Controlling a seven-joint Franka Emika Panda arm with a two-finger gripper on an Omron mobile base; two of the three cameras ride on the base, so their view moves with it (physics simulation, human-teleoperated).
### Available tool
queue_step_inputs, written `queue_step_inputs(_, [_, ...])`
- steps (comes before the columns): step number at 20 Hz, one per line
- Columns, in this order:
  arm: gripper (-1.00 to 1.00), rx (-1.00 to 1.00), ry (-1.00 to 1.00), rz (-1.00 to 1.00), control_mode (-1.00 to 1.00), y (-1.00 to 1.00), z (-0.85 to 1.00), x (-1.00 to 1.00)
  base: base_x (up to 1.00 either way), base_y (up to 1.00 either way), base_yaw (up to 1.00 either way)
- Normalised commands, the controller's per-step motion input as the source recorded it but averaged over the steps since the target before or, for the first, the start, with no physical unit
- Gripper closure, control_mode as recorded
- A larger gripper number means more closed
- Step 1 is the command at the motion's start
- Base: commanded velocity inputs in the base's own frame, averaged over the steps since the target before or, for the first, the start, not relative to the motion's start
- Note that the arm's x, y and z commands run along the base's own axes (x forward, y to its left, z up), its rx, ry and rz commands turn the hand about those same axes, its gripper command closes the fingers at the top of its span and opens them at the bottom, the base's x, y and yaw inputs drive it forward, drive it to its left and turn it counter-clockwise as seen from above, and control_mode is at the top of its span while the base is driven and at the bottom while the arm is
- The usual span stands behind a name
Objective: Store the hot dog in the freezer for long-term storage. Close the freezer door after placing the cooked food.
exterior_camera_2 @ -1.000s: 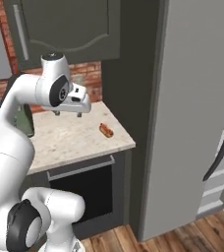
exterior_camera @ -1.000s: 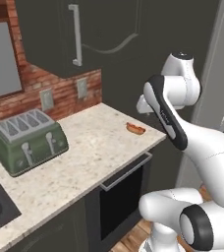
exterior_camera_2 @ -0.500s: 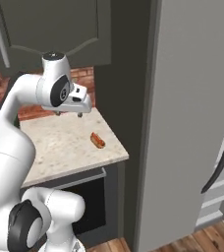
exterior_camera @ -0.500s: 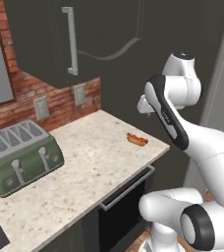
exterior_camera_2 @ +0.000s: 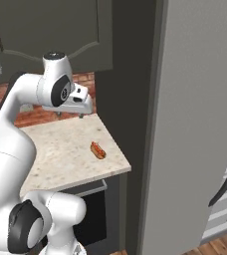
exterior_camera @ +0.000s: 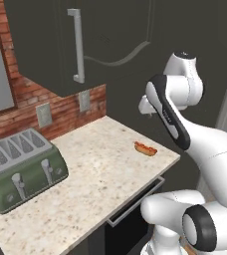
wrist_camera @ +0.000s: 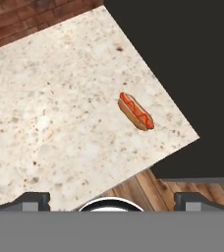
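Speckled stone counter (wrist_camera: 60, 123), oblong hot dog (wrist_camera: 135, 111)

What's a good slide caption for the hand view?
Hand view: open gripper above the speckled countertop, with the hot dog lying untouched near the counter's corner.

I read no text, label, brand, number or sign anywhere before me; the surfaces I look at bear no lettering; I can make out no markings.
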Motion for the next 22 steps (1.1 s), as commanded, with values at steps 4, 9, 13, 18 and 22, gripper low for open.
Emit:
queue_step_inputs(4, [-1.0,0.0,0.01,0.0,-1.0,-0.11,0.0,0.03,0.02,0.0,0.0])
queue_step_inputs(9, [-1.0,0.0,0.09,0.0,-1.0,-0.27,-0.22,0.53,0.0,0.0,0.0])
queue_step_inputs(13, [-1.0,-0.14,0.07,0.0,-1.0,-0.08,-0.64,0.46,0.0,0.0,0.0])
queue_step_inputs(18, [-1.0,-0.39,-0.17,-0.01,-1.0,0.16,-0.56,0.16,0.0,0.0,0.0])
queue_step_inputs(22, [-1.0,-0.16,-0.12,0.0,-1.0,0.02,-0.26,0.09,0.0,0.0,0.0])
